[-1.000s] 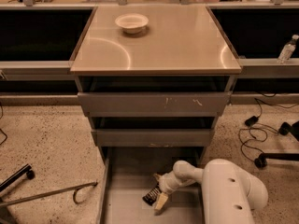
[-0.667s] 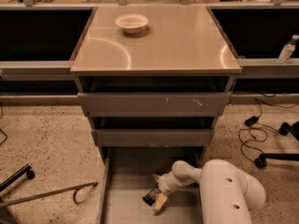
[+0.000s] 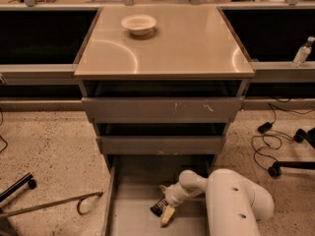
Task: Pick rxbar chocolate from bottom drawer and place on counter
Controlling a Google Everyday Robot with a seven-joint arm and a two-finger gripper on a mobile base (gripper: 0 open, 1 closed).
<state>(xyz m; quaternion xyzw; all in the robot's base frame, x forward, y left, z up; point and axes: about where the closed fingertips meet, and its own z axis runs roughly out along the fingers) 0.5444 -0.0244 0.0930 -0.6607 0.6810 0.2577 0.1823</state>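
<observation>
The rxbar chocolate (image 3: 157, 208), a small black bar with faint light print, lies on the grey floor of the pulled-out bottom drawer (image 3: 133, 220), left of its middle. My gripper (image 3: 164, 203) is down inside that drawer, right at the bar and touching or nearly touching it, at the end of my white arm (image 3: 231, 205), which reaches in from the lower right. The counter (image 3: 182, 43) is the glossy beige top of the cabinet above.
A white bowl (image 3: 139, 23) stands at the counter's back left. Two shallower drawers (image 3: 162, 109) stick out slightly above the bottom one. A metal bar with a hook (image 3: 59, 203) lies on the speckled floor at left. Cables and a chair base (image 3: 290, 166) are at right.
</observation>
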